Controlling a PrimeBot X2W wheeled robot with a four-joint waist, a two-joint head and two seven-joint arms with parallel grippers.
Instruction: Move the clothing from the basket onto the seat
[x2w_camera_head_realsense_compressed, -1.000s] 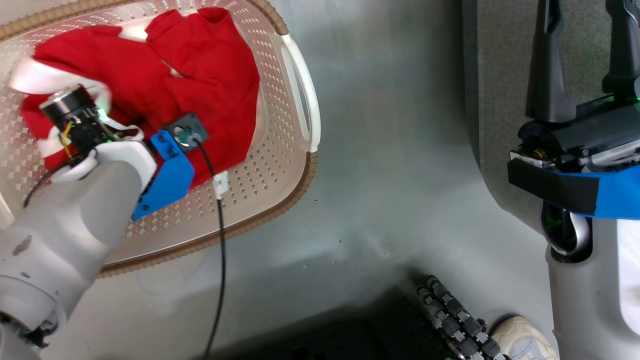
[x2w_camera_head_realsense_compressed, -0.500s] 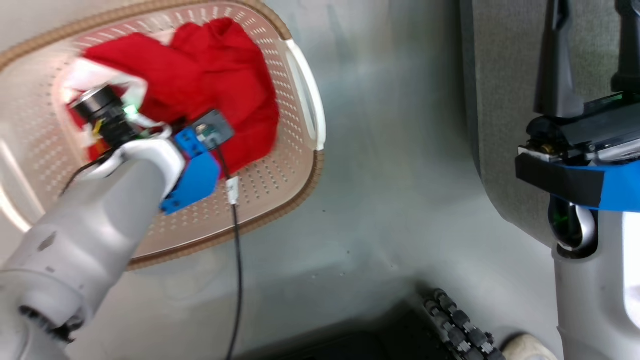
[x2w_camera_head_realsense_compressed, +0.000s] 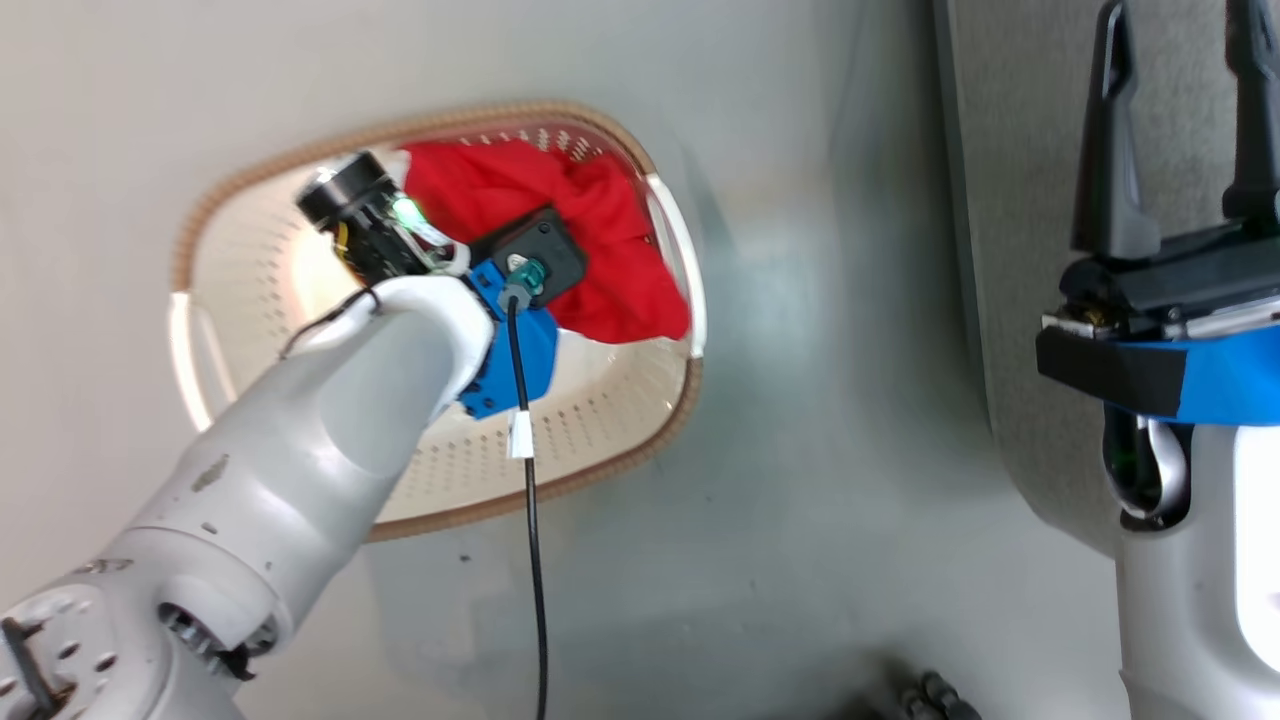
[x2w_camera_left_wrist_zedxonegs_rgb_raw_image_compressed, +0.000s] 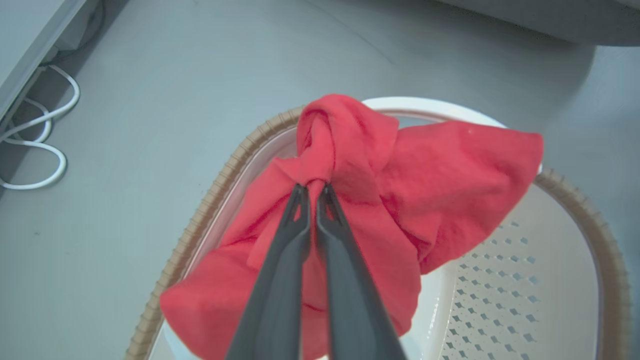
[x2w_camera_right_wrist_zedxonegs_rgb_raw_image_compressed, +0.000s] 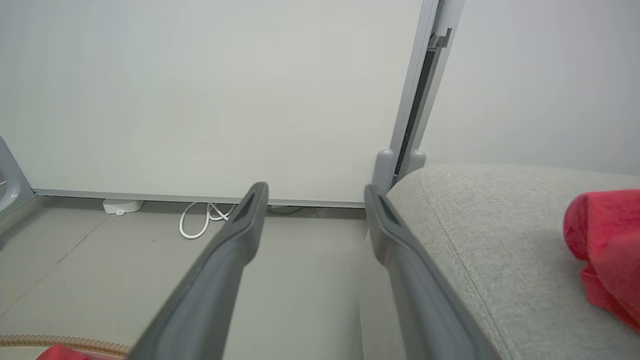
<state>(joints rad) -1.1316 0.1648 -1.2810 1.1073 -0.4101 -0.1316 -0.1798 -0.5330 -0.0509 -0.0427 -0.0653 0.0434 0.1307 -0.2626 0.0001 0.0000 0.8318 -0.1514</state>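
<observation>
**A narrow pinch and a long way to carry**

Head view: a pale forearm (x2w_camera_head_realsense_compressed: 330, 420) reaches over the cream perforated plastic laundry basket with a brown woven-look rim (x2w_camera_head_realsense_compressed: 600, 470), which stands on the grey floor (x2w_camera_head_realsense_compressed: 800, 500). The soft bright red fabric clothing (x2w_camera_head_realsense_compressed: 610, 250) is bunched under the wrist, over the basket's far right part. The wrist and its blue bracket cover the fingers, so the grasp cannot be judged from here. The large grey woven-fabric upholstered seat (x2w_camera_head_realsense_compressed: 1020, 250) lies well apart to the right and is cut off by the frame. Over it the right gripper (x2w_camera_head_realsense_compressed: 1180, 60) stands with its fingers spread and nothing between them. A loose black cable (x2w_camera_head_realsense_compressed: 530, 560) hangs from the wrist and could catch the rim on the swing.

Left wrist view: the left gripper (x2w_camera_left_wrist_zedxonegs_rgb_raw_image_compressed: 313, 189) is clenched on a twisted knot of the clothing, with only a thin fold between the tips. The rest drapes across the basket rim. That small bite may slip under the cloth's own weight. A trailing hem could also hook the rim and drag the basket. The lower hem runs out of frame, so whether it hangs clear is unknown. One garment or two cannot be told.

Right wrist view: the spread fingers point past the seat's rounded corner. A second red garment (x2w_camera_right_wrist_zedxonegs_rgb_raw_image_compressed: 605, 245) lies on the cushion, cut by the right edge. The idle gripper stands beside the drop area and may block the incoming arm.
</observation>
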